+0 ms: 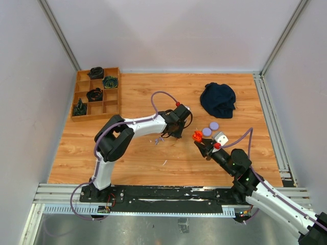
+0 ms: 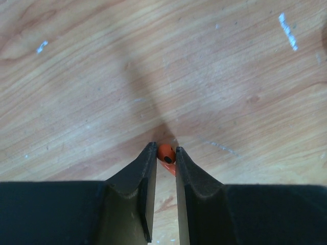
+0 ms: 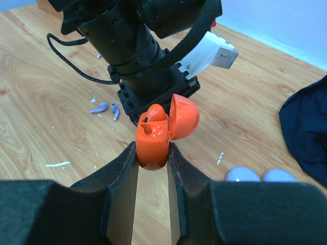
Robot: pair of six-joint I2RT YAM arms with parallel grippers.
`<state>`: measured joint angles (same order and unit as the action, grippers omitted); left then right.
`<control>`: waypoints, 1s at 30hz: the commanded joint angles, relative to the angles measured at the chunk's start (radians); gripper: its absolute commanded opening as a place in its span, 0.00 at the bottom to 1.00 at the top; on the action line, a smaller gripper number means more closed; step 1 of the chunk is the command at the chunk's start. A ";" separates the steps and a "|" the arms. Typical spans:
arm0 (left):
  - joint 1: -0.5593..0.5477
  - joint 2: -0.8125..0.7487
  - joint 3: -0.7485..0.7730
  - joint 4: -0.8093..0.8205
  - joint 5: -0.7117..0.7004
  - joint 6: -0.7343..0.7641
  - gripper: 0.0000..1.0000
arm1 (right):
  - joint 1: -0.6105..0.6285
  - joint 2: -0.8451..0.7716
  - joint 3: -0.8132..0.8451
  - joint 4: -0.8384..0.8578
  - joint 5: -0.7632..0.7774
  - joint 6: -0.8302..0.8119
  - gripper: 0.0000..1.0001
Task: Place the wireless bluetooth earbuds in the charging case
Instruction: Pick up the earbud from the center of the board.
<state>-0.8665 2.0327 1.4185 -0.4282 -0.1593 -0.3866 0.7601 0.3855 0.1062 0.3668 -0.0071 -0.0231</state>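
No readable text, labels or numbers anywhere.

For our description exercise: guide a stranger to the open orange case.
On the wooden table, find the dark blue cloth, then come toward the near edge. The right gripper pinches the charging case there. Unlike the two lilac pucks beside it, it is orange-red, lid open.

A divided tray (image 1: 103, 100) sits at the table's (image 1: 148, 92) far left corner, and a cloth (image 1: 218, 99) lies far right. Two round pucks (image 1: 210, 128) lie side by side before the cloth. Just nearer, the charging case (image 3: 153, 140) stands between the right fingers (image 3: 122, 171). One earbud (image 2: 165, 153) sits between the left fingers (image 2: 145, 173), and two more earbuds (image 3: 106, 108) lie on the table nearby.
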 commanded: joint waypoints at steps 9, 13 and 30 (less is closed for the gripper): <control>-0.004 -0.219 -0.133 0.011 -0.115 -0.031 0.21 | -0.021 0.052 0.004 0.085 -0.020 0.015 0.09; -0.016 -0.310 -0.164 0.023 -0.183 -0.042 0.22 | -0.021 0.083 -0.001 0.148 -0.034 0.013 0.09; -0.157 -0.732 -0.332 0.275 -0.330 0.024 0.22 | -0.021 0.328 0.030 0.487 -0.140 -0.034 0.08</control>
<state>-0.9966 1.3800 1.1294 -0.2821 -0.4637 -0.4007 0.7601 0.6811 0.1062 0.7265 -0.1036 -0.0307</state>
